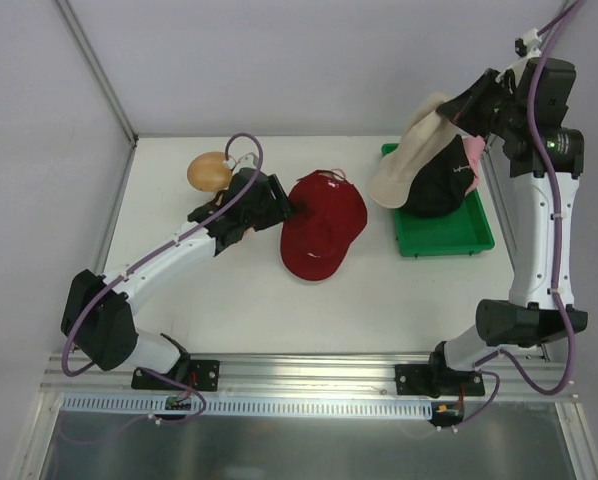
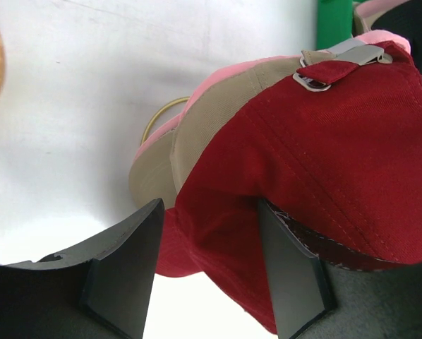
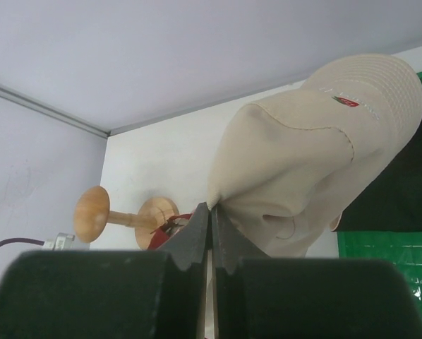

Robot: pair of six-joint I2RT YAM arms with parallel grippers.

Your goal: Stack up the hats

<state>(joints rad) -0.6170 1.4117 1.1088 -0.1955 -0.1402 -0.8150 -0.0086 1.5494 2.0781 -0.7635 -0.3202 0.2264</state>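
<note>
The red cap (image 1: 324, 225) lies in the middle of the table. In the left wrist view the red cap (image 2: 324, 162) sits over the tan cap (image 2: 218, 120), with a pink edge (image 2: 218, 76) under that. My left gripper (image 1: 282, 207) is open at the red cap's left rim; its jaws (image 2: 207, 272) straddle a fold of red fabric without pinching it. My right gripper (image 1: 461, 110) is shut on the cream bucket hat (image 1: 404, 160) and holds it up over the black hat (image 1: 437, 185) and pink hat (image 1: 473, 150). The jaws (image 3: 211, 212) pinch the cream hat's (image 3: 317, 155) edge.
A green tray (image 1: 449, 240) at the right holds the black and pink hats. A mushroom-shaped wooden stand (image 1: 209, 172) stands upright behind my left gripper, also in the right wrist view (image 3: 94, 212). A gold wire ring (image 2: 161, 116) shows under the caps.
</note>
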